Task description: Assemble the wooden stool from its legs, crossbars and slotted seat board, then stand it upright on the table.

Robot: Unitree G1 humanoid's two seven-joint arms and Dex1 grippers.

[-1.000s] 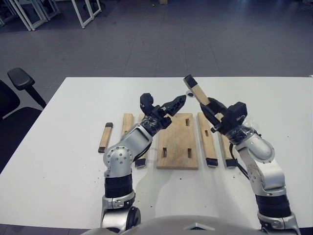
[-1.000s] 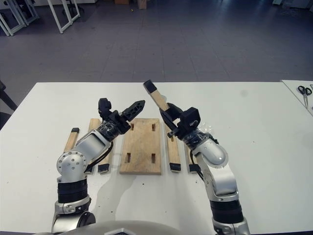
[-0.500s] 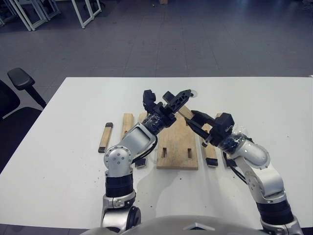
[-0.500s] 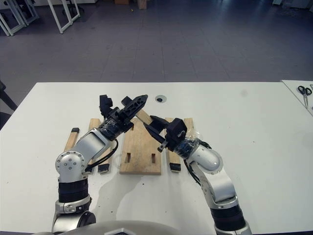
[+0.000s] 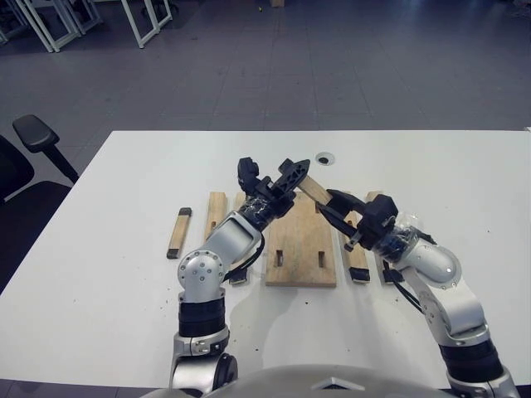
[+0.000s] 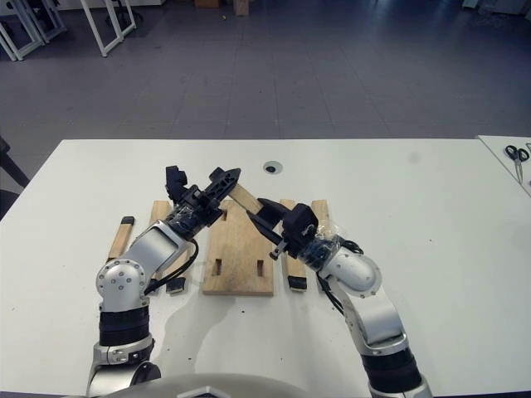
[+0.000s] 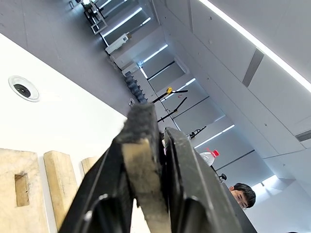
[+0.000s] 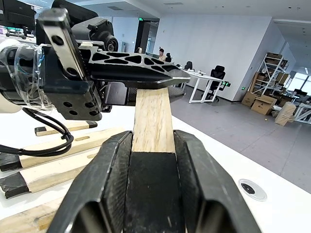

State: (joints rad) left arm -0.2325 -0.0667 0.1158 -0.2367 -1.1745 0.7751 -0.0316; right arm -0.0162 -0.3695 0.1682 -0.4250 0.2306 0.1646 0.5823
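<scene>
White table (image 5: pixel 99 249); left tool (image 5: pixel 292 172) and right tool (image 5: pixel 325 204) on short crossbar

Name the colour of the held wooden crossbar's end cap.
Black end cap on the wooden crossbar; left wrist view.

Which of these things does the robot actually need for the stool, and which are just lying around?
For the job:
- held short crossbar, gripped by the left gripper and the right gripper
- slotted seat board
- loose legs lying beside it
- other short crossbar

Just lying about:
- scissors, far right
- office chair
- cable hole
</scene>
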